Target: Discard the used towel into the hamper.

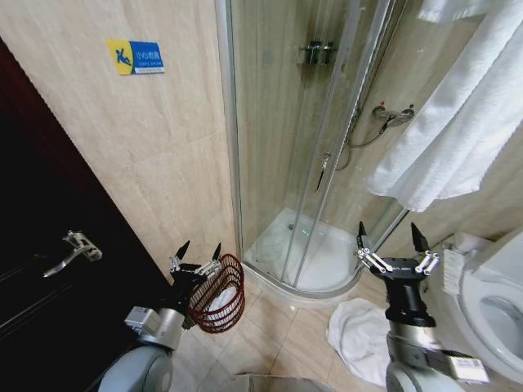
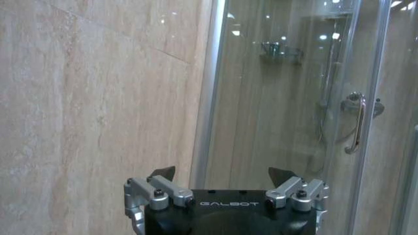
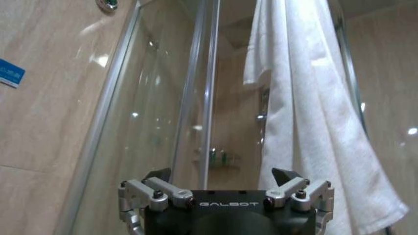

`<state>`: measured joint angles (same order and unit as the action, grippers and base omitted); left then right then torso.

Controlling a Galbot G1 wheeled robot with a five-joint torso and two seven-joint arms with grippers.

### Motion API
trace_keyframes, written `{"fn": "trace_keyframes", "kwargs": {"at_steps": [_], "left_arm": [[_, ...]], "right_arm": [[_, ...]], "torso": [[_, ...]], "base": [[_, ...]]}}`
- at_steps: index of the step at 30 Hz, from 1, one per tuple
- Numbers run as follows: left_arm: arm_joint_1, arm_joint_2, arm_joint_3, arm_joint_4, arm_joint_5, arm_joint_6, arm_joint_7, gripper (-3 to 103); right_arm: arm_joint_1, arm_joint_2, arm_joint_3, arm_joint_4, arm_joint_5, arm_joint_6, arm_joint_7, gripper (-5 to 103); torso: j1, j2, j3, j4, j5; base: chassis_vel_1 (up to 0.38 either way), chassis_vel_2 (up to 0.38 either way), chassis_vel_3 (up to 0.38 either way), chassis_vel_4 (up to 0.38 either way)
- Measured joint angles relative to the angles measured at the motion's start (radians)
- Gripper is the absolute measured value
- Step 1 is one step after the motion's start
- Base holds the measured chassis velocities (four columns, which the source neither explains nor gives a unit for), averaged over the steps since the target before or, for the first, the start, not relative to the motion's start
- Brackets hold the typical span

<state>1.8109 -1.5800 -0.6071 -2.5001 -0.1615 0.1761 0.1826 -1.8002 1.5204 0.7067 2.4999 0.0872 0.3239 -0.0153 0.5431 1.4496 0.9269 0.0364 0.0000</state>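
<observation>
Facing a tiled bathroom corner, the robot holds both arms raised with nothing in either. Left gripper (image 1: 196, 251), black with silver knuckles, points level toward the beige marble-look wall (image 1: 147, 155), fingers spread apart and empty; its wrist view shows the same spread tips (image 2: 225, 172) against the wall and the aluminium edge of the curved glass shower enclosure (image 1: 302, 147). Just beside and behind that gripper sits the round dark red-brown wire hamper (image 1: 222, 296), tilted toward the camera, open mouth showing, something white inside. Hamper stands on the tiled floor (image 1: 282, 343) in the narrow gap between the wall and the raised white shower tray rim (image 1: 270, 273); a dark wooden door with a silver lever handle (image 1: 75, 247) closes off the left side. Right gripper (image 1: 393, 238) points forward, tilted somewhat upward, fingers wide apart, empty, near the shower door's lower right edge; its wrist view (image 3: 225, 172) looks up past the glass to a long white terry towel hanging from above (image 1: 458, 122). A second white towel lies crumpled on the floor (image 1: 355, 327), just beside the right arm's base and well apart from the hamper, with open floor tiles between them. White toilet bowl (image 1: 494, 314) bounds the right edge, leaving a tight strip of free floor in the middle.
</observation>
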Motion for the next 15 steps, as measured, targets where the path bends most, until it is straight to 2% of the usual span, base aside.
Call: {"fn": "trace_keyframes", "kwargs": {"at_steps": [4,9,15], "left_arm": [[0.0,0.0,0.0,0.0,0.0,0.0,0.0,97],[0.0,0.0,0.0,0.0,0.0,0.0,0.0,97],[0.0,0.0,0.0,0.0,0.0,0.0,0.0,97]], "right_arm": [[0.012,-0.005,0.073,0.0,0.03,0.013,0.001,100],[0.01,-0.002,0.091,0.0,0.045,0.014,0.001,100],[0.002,0.004,0.087,0.0,0.042,0.029,-0.001,100]], "torso": [[0.0,0.0,0.0,0.0,0.0],[0.0,0.0,0.0,0.0,-0.0001],[0.0,0.0,0.0,-0.0001,0.0]], "base": [[0.0,0.0,0.0,0.0],[-0.013,-0.009,0.009,0.006],[-0.112,-0.101,0.105,0.111]]}}
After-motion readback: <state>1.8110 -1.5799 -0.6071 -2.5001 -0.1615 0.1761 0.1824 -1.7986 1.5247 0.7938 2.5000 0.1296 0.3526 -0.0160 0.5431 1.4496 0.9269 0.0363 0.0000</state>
